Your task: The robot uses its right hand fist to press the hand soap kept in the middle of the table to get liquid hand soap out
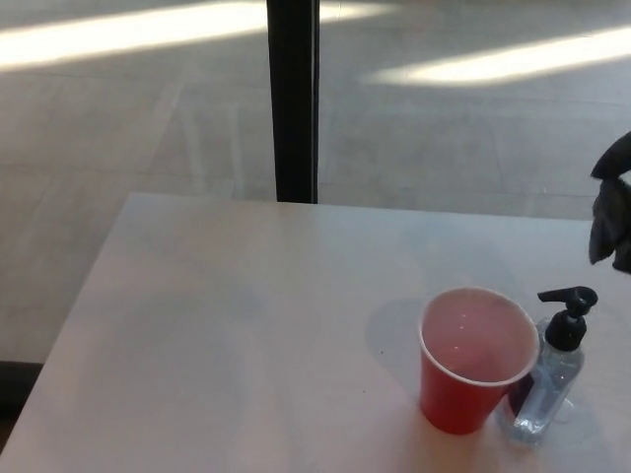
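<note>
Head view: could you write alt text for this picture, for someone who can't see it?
A red plastic cup stands on a pale table, with a clear soap bottle topped by a black pump close beside it on the right. Part of a black robot hand shows at the right edge, above and apart from the pump. Behind the table, a dark post rises from a sunlit floor.
</note>
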You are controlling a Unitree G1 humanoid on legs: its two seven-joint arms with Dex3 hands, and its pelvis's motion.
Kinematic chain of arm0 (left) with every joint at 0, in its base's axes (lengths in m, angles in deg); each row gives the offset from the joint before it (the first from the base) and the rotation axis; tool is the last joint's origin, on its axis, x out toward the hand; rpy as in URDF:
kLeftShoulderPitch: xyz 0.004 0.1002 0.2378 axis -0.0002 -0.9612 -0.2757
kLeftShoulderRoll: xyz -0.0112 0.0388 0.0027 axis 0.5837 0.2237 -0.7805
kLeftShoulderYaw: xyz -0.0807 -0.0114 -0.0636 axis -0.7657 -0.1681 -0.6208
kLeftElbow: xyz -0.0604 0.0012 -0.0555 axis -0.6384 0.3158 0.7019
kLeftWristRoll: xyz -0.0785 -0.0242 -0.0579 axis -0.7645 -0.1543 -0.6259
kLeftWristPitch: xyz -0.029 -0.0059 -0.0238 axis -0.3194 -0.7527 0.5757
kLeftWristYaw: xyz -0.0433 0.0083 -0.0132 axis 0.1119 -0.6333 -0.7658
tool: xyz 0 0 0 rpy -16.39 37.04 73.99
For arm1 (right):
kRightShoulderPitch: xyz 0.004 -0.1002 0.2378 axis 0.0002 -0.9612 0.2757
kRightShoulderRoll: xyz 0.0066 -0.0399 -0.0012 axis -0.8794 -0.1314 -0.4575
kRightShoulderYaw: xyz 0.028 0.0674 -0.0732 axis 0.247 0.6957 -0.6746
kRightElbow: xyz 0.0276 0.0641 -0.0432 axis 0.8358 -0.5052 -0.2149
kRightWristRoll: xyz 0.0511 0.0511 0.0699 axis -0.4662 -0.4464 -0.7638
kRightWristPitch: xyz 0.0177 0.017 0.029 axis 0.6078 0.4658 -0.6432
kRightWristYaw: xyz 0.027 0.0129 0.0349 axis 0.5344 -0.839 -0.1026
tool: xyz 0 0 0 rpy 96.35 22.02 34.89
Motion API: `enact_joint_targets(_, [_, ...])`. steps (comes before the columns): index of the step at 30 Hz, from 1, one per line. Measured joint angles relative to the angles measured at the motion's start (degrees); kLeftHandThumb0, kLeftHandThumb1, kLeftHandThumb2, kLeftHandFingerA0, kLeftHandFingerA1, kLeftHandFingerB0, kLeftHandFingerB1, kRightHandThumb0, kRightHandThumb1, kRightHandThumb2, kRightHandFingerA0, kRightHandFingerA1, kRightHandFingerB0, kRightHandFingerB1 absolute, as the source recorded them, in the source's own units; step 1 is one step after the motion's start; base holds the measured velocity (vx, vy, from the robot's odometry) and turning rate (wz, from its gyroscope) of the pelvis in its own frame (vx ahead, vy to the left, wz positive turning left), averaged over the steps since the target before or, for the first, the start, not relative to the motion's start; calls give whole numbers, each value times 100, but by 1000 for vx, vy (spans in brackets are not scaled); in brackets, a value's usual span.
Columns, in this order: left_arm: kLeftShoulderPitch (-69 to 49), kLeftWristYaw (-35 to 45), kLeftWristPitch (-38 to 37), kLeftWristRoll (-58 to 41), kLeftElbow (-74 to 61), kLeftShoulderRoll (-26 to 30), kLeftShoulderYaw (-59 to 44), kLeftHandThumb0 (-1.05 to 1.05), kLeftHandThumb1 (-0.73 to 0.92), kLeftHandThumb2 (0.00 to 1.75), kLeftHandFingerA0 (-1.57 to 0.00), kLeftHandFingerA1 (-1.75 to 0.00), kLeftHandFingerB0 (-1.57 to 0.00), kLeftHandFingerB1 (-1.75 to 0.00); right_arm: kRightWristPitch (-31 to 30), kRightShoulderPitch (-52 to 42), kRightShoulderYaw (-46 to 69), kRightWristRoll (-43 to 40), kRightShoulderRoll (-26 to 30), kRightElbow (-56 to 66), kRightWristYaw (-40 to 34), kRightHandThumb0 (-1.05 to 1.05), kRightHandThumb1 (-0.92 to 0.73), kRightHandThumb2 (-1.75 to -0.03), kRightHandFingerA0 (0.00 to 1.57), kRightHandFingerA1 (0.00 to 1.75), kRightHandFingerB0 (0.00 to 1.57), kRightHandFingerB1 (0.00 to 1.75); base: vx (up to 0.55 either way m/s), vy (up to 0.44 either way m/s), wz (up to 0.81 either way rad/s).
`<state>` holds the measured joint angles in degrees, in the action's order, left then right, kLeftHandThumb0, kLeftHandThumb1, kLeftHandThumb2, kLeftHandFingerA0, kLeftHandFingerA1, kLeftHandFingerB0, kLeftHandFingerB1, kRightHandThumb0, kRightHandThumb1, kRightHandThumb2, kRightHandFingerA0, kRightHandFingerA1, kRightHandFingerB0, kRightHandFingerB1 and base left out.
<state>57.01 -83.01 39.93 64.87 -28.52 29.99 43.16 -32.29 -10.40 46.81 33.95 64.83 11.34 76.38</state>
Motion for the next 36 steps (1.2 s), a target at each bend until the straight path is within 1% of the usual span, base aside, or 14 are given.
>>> enact_joint_targets(4, [-3,0,0,0,3,-1,2,-28,55,92,-64,-85,-51,-75,-174,229,375,-314,165,-8,-80,-31,-67,-98,99,175,71,125,0,0,0])
enact_joint_targets(7, [-5,0,0,0,3,-1,2,-28,55,93,-65,-86,-54,-77,-266,308,622,-523,291,-16,-134,-42,-41,-113,137,145,102,119,0,0,0])
enact_joint_targets(13, [-18,0,0,0,1,-1,3,-30,53,94,-65,-86,-52,-76,-474,291,1622,-913,635,-76,-312,-43,-5,-135,126,160,106,133,0,0,0])
enact_joint_targets(16, [-34,0,0,1,-3,-1,4,-27,54,93,-63,-84,-51,-74,-525,138,2178,-1011,732,-270,-362,-56,-19,-126,137,152,115,134,0,0,0])
enact_joint_targets(18, [-43,0,0,0,-4,-1,3,-28,54,92,-65,-85,-54,-77,-537,1,2565,-1059,743,-495,-430,-55,-9,-159,137,169,113,148,0,0,0])
enact_joint_targets(21, [-46,0,0,1,-4,-1,4,-28,51,96,-66,-84,-51,-74,-537,-192,3032,-1073,741,-894,-583,-54,-20,-167,139,175,102,156,0,0,0])
enact_joint_targets(25, [-57,-1,0,1,-1,-1,4,-27,55,93,-64,-84,-51,-75,-509,-528,3673,-1065,721,-1697,-836,-66,-37,-140,148,166,106,136,0,0,0])
enact_joint_targets(28, [-65,0,0,0,0,-1,4,-27,56,92,-63,-84,-51,-75,-475,-759,3938,-1028,688,-2278,-989,-60,-39,-146,146,160,96,129,0,0,0])
enact_joint_targets(29, [-66,0,0,0,0,-1,4,-28,56,92,-62,-83,-50,-74,-451,-855,4008,-1008,667,-2484,-1041,-51,-21,-165,142,168,101,137,0,0,0])
enact_joint_targets(30, [-70,0,0,0,-1,-1,4,-28,56,93,-63,-83,-51,-74,-428,-943,4059,-986,638,-2678,-1085,-40,-42,-132,156,154,103,115,0,0,0])
enact_joint_targets(31, [-76,0,0,0,-4,-1,4,-28,55,93,-63,-84,-51,-74,-397,-1037,4097,-955,602,-2885,-1131,-51,-31,-154,139,166,95,123,0,0,0])
enact_joint_targets(32, [-85,0,0,0,-10,-1,4,-28,54,93,-65,-86,-54,-77,-369,-1137,4133,-916,560,-3104,-1180,-57,-35,-133,117,167,86,117,0,0,0])
enact_joint_targets(34, [-104,0,0,0,-19,-1,4,-28,51,97,-65,-83,-52,-75,-333,-1325,4163,-858,498,-3516,-1270,-49,-36,-130,118,166,79,138,0,0,0])
enact_joint_targets(36, [-116,0,0,0,-19,0,4,-28,51,98,-68,-85,-53,-75,-312,-1509,4158,-791,465,-3938,-1337,-48,-36,-124,126,150,84,108,0,0,0])
